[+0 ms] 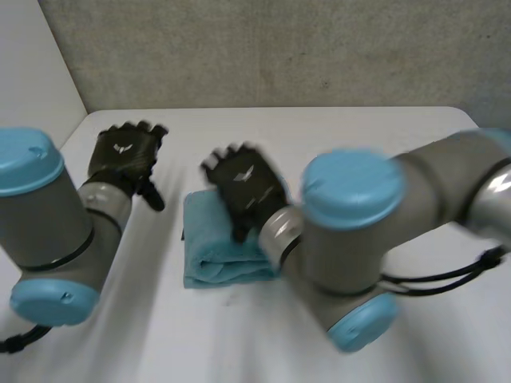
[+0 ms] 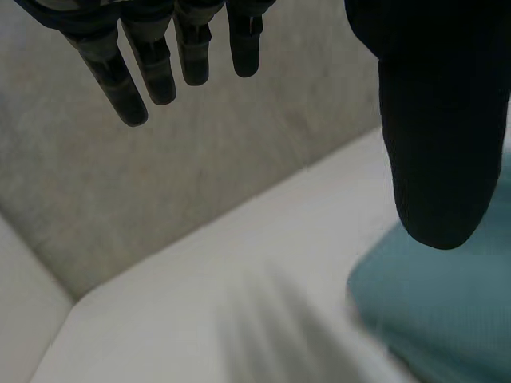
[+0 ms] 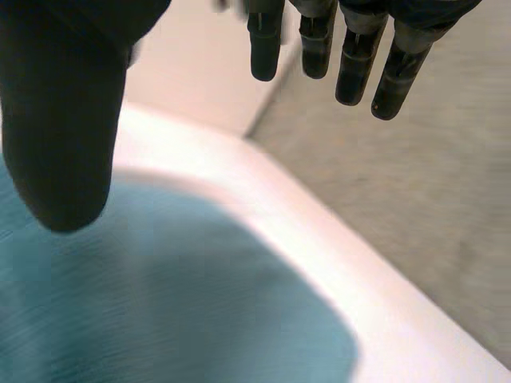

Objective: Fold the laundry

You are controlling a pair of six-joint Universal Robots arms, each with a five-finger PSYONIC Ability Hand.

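A folded teal cloth (image 1: 211,239) lies on the white table (image 1: 335,136) in the middle. My right hand (image 1: 243,187) hovers over the cloth's far part, fingers straight and holding nothing. In the right wrist view the teal cloth (image 3: 160,303) lies below the thumb (image 3: 60,120), apart from the straight fingers (image 3: 351,56). My left hand (image 1: 124,155) is raised left of the cloth, open and empty. In the left wrist view its fingers (image 2: 152,56) and thumb (image 2: 439,136) are spread, with the cloth (image 2: 447,311) below the thumb.
A grey wall (image 1: 279,48) stands behind the table's far edge. A white side panel (image 1: 32,72) rises at the far left corner. Bare table (image 1: 160,335) lies in front of the cloth and to its right.
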